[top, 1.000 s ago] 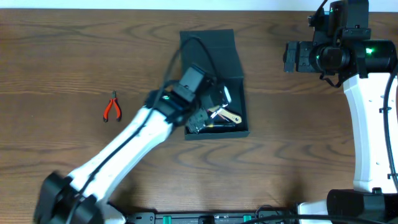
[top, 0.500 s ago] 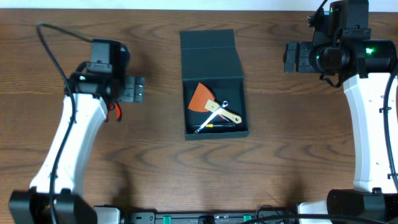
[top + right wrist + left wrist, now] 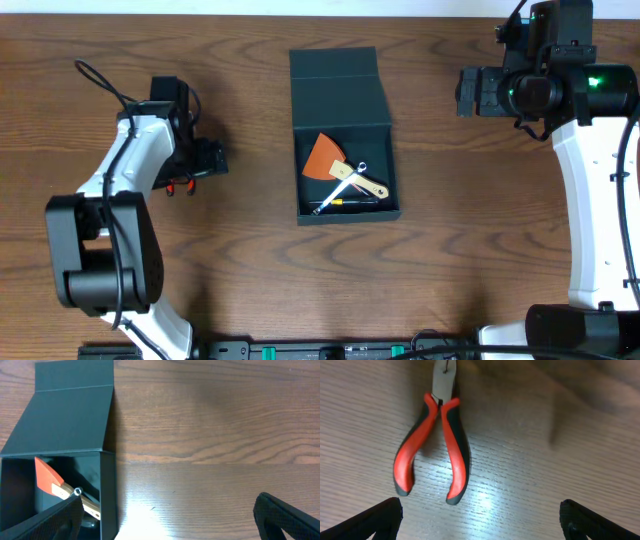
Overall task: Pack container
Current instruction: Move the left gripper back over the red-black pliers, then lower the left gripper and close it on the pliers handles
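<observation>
Left tool [image 3: 480, 521] and right tool [image 3: 167, 519] spread wide; one pliers [image 3: 455, 450], one container [image 3: 340, 88]

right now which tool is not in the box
The red-handled pliers: they lie on the table below the open left pincer, while the scraper and the rest lie inside the box.

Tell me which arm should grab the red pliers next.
Left. The left gripper, open, hovers directly over the pliers; the right gripper, also open, sits on the far side of the container.
</observation>
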